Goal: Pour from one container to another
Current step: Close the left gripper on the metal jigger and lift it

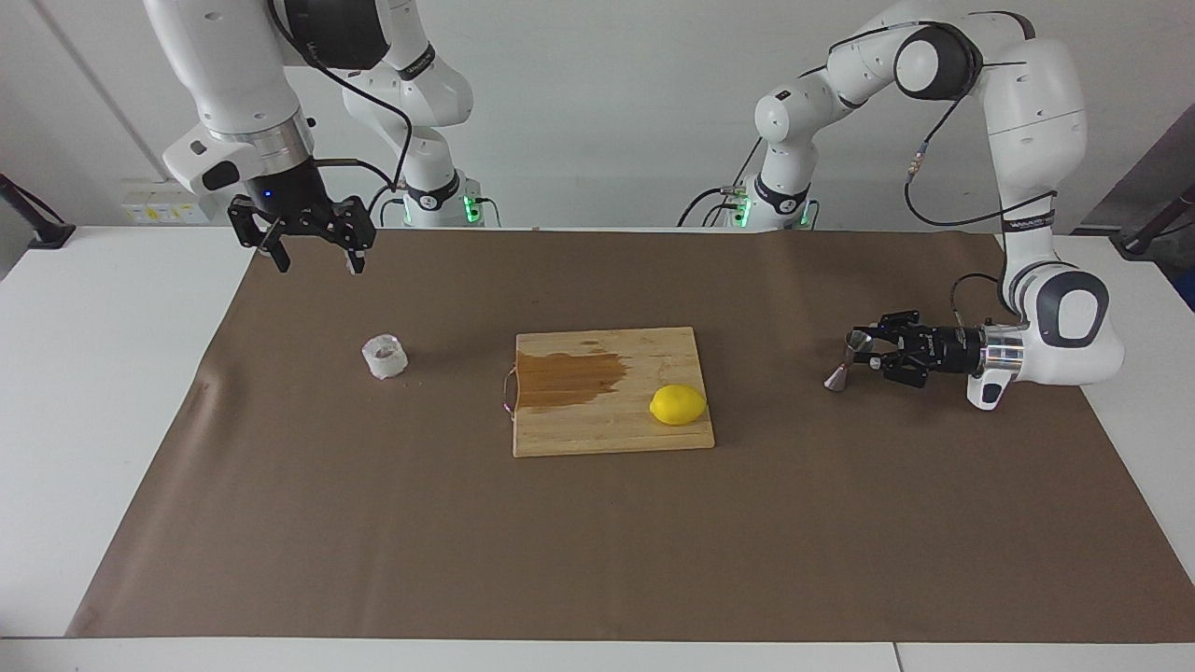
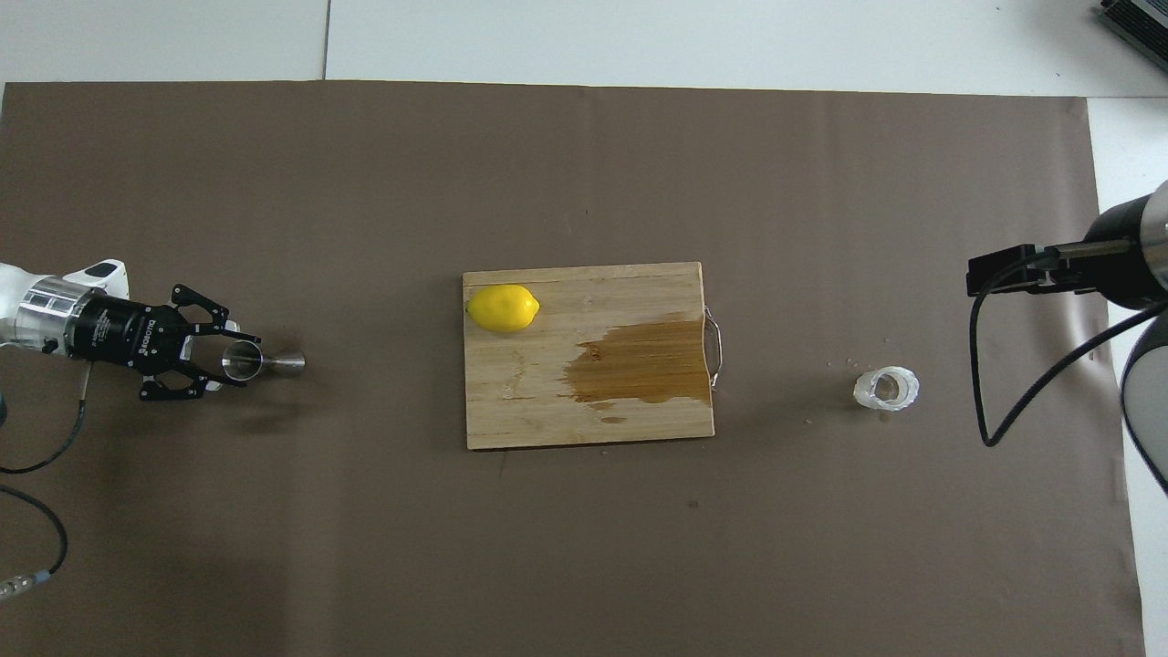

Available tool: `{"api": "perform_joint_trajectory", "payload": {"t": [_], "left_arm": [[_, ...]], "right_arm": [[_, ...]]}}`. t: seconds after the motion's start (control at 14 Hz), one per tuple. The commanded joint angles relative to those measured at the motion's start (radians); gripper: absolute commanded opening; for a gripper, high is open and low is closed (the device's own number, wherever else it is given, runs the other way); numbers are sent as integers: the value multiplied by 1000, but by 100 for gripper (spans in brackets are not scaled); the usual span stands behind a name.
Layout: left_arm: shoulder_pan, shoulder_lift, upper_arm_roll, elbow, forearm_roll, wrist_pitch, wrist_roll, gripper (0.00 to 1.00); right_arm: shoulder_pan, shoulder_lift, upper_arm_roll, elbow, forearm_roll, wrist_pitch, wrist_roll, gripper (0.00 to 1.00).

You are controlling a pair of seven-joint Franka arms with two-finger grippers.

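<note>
The steel jigger (image 1: 843,364) (image 2: 278,362) stands on the brown mat at the left arm's end of the table. My left gripper (image 1: 859,348) (image 2: 239,359) comes in level from the side and is shut on the jigger's upper cone. The squat clear glass (image 1: 385,357) (image 2: 886,389) sits by itself on the mat toward the right arm's end. My right gripper (image 1: 313,254) hangs open, pointing down, raised over the mat near the glass, with nothing between its fingers.
A wooden cutting board (image 1: 607,431) (image 2: 511,401) lies mid-table with a yellow lemon (image 1: 678,405) (image 2: 503,307) on it and a dark wet stain (image 1: 568,378) (image 2: 643,370) near its metal handle. A brown mat (image 1: 597,541) covers the white table.
</note>
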Motion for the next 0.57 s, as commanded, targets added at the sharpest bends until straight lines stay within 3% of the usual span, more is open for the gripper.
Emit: {"api": "perform_joint_trajectory", "payload": {"t": [0.0,0.5], "left_arm": [[23,-3,-21,-14,-13,6,-12,0],[6,-56,-76,-9,-92,-54,-95,0]], "right_arm": [[-14,-19,6,-19,21,-5,-23,100],[-13,-19,6,-19,20,-7,-23,100]]}}
